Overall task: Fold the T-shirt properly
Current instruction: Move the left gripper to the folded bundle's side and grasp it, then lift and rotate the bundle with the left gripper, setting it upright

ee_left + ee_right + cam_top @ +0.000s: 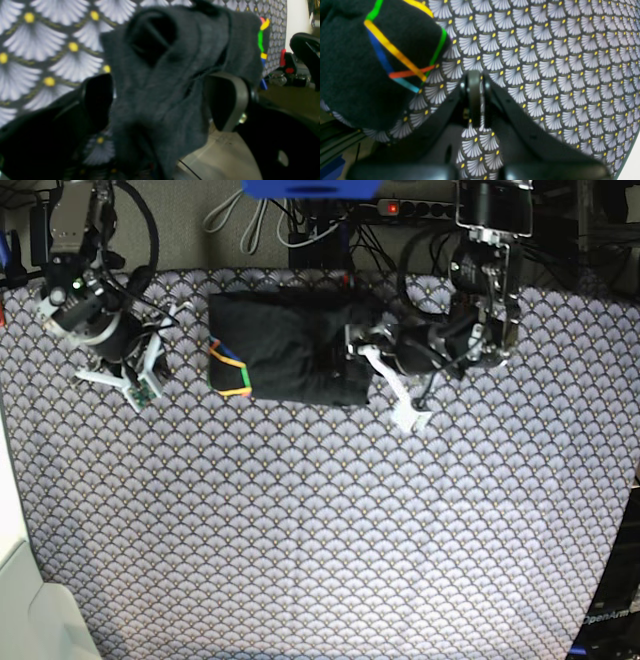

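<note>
Desk (pixel 300 530): covered by scallop-patterned cloth (pixel 320 510).
T-shirt (pixel 285 345): folded, between both pincers.
Left pincer (pixel 362 365): jaws apart, straddling its edge.
Right pincer (pixel 135 375): jaws together, empty.

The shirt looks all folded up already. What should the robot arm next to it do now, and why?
Probably close the left gripper on the T-shirt's bunched edge. Its jaws are wide open but fabric lies bunched between them in the left wrist view, while the shirt sits as a compact folded bundle on the patterned cloth. Gripping the edge should let the arm adjust the fold. The right gripper is shut and clear.
</note>
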Available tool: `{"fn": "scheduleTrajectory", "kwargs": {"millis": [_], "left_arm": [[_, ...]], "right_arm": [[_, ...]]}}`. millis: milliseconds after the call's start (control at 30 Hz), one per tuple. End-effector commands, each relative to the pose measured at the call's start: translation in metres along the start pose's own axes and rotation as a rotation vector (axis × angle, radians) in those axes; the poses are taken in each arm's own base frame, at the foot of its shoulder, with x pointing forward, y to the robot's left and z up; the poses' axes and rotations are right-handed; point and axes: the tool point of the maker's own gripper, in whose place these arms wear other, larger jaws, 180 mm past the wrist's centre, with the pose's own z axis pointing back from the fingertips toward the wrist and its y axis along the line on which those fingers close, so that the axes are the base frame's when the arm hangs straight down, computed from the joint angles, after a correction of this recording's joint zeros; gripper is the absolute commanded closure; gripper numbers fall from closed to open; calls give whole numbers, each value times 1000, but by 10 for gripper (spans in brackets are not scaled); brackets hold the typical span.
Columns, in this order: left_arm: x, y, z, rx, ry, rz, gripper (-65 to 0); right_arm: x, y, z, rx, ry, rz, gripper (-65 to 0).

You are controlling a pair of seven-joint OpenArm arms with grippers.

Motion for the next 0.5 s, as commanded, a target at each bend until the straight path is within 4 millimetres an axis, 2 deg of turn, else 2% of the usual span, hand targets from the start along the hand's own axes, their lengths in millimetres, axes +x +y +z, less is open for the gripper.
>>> {"fn": "scheduleTrajectory", "kwargs": {"millis": [0, 100, 233, 267, 333, 467], "left_arm": [[-6, -6, -4, -4, 32, -11, -585], [-23, -10, -12, -14, 70, -1, -585], [-36, -1, -19, -5, 114, 36, -582], [-37, 1, -19, -3, 118, 41, -564], [-37, 3, -19, 2, 118, 45, -474], [-30, 6, -17, 11, 107, 42, -168]], "right_arm": [[11, -3, 4, -8, -44, 5, 0], [12, -3, 3, -7, -45, 2, 0], [11, -3, 3, -8, -45, 3, 0], [11, -3, 3, -8, -45, 3, 0], [11, -3, 4, -8, -44, 5, 0], [4, -9, 7, -27, -31, -13, 0]]}}
